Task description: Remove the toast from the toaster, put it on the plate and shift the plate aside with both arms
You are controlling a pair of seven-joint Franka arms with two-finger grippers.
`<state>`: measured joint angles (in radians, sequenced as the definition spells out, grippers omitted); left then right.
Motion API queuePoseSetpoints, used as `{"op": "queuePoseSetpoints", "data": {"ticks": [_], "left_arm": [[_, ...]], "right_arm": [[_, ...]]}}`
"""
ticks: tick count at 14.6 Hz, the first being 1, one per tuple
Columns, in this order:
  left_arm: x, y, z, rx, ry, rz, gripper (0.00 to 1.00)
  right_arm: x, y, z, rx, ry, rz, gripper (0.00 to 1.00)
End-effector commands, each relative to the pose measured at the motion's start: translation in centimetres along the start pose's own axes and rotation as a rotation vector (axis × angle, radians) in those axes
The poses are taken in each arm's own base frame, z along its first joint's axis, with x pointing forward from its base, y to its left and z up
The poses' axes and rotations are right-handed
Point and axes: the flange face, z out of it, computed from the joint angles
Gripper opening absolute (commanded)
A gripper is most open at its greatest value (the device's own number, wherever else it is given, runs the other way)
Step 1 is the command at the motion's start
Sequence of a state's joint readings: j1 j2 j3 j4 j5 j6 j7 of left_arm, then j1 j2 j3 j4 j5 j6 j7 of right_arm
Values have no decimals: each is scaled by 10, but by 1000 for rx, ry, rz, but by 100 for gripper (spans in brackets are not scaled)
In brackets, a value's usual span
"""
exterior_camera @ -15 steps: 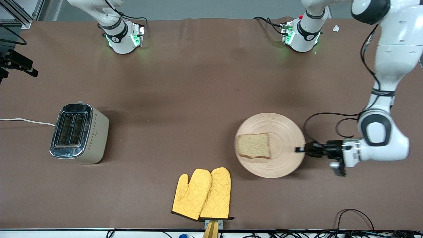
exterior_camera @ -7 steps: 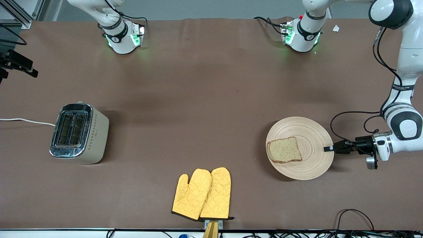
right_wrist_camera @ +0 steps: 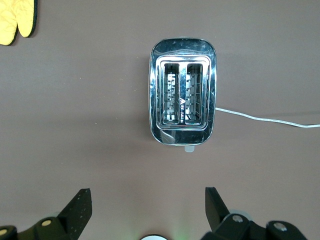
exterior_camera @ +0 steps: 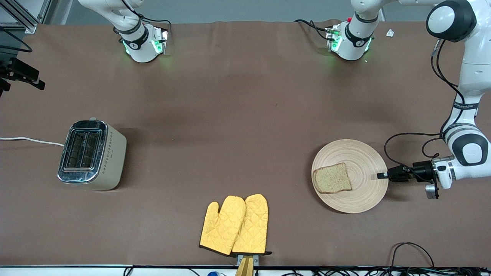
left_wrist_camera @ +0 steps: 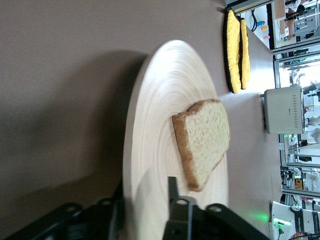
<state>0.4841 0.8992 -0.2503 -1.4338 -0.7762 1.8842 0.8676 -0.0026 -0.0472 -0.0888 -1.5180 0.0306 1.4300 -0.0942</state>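
At the left arm's end of the table, the left gripper (exterior_camera: 380, 175) loosens on the shifted plate (exterior_camera: 360, 199), toast (exterior_camera: 332, 178) aboard; the right gripper (right_wrist_camera: 145, 212) waits wide above the toaster (right_wrist_camera: 183, 92).

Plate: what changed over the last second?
The left end effector dragged the plate, with the toast on it, toward the left arm's end of the table; its fingers straddle the rim, loosening. Toaster, mitts and the open right end effector over the toaster stayed put.

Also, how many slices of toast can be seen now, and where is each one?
1. The toast lies flat on the plate, toward the left arm's end of the table. Both slots of the toaster look empty from above, so no second slice seems hidden there.
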Motion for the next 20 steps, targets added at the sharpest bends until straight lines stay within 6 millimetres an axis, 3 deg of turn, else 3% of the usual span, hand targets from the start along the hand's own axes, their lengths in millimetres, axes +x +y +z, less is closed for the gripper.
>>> {"op": "queuePoseSetpoints", "data": {"ticks": [1, 7, 10, 13, 15, 17, 20], "left_arm": [[12, 13, -11, 39, -28, 46, 100], [40, 52, -66, 270, -135, 73, 100], [51, 94, -88, 373, -199, 83, 100], [66, 189, -109, 560, -230, 67, 100], [71, 254, -97, 669, -253, 10, 100], [69, 301, -83, 706, -240, -96, 100], [63, 376, -44, 786, -236, -178, 100]], "right_arm": [[1, 0, -2, -22, 8, 1, 100], [1, -1, -2, -21, 7, -1, 100], [2, -4, -3, -22, 11, -5, 100], [2, -6, -3, -19, 10, -7, 100], [2, -6, -4, -19, 11, -9, 100], [2, -6, -3, -20, 8, -7, 100], [2, -13, -3, -22, 9, -22, 100]]}}
